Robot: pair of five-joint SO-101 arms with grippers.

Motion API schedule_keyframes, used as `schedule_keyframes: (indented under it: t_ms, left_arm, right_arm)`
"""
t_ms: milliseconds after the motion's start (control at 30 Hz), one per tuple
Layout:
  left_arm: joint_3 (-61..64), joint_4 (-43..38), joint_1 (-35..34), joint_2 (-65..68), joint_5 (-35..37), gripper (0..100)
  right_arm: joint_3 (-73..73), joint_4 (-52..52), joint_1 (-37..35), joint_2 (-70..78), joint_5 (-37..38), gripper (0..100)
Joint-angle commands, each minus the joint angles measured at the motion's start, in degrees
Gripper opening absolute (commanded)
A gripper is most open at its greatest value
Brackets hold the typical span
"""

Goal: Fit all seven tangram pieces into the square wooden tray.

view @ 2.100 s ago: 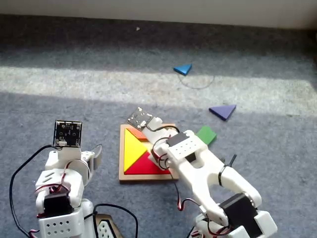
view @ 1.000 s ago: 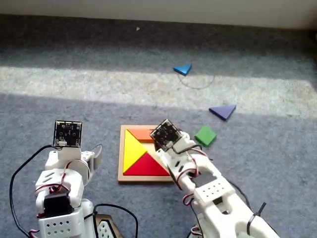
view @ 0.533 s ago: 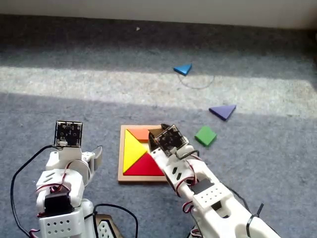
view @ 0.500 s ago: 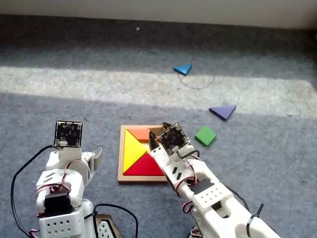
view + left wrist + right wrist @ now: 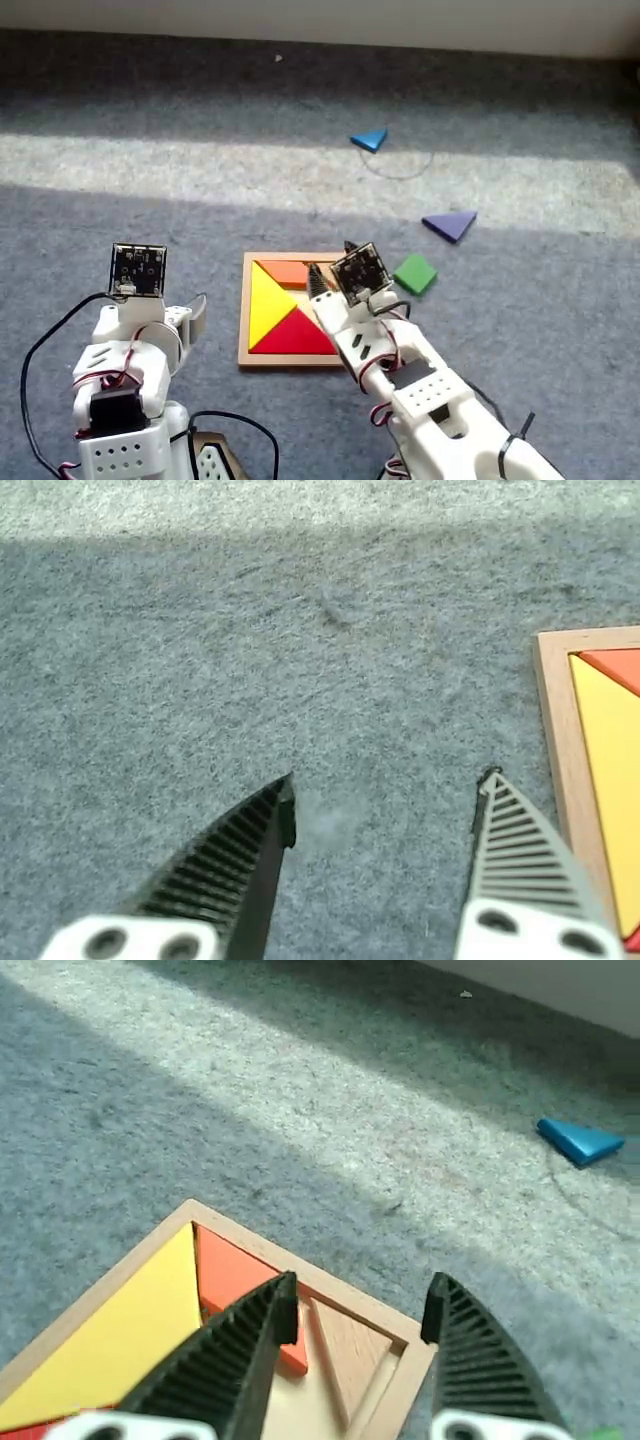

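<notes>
Square wooden tray (image 5: 290, 359) holds yellow piece (image 5: 262, 300), red piece, orange piece and wood-coloured piece; right gripper (image 5: 360, 1305) hovers over its corner, jaws spread and empty, presumably free to fetch green piece (image 5: 414, 273), purple piece (image 5: 450, 224) or blue piece (image 5: 370, 139) lying loose beyond; left gripper (image 5: 388, 780) sits beside the tray, jaws spread, clear of the work.

Indoor room, prob. home or office: grey carpet (image 5: 150, 215) w/ 1 sun band (image 5: 200, 165), pale wall (image 5: 400, 18) at back.

Tray (image 5: 244, 320): yellow triangle (image 5: 265, 300), red triangle (image 5: 297, 336), orange piece (image 5: 284, 270), wood-coloured triangle inside.
Floor (image 5: 150, 150): green square (image 5: 415, 273), purple triangle (image 5: 450, 225), blue triangle (image 5: 370, 140).
</notes>
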Motion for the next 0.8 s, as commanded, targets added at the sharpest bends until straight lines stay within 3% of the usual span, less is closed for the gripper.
schedule_keyframes:
  t_ms: [0, 133, 467, 767]
  left_arm:
    - [-0.57, -0.62, -0.31, -0.66, 0.18, 29]
    - [-0.57, -0.62, -0.31, -0.66, 0.18, 29]
    - [-0.57, -0.62, -0.31, -0.66, 0.18, 29]
    - [-0.57, -0.62, -0.31, -0.66, 0.18, 29]
  right_arm:
    - [-8.48, 17.45, 3.03, -1.36, -4.31, 19.1]
    - [-21.67, 40.13, 2.95, -1.27, -5.27, 19.1]
    - [-24.66, 41.89, 2.59, -0.22, -3.60, 19.0]
    - [-40.75, 50.86, 2.68, 22.29, -1.76, 19.0]
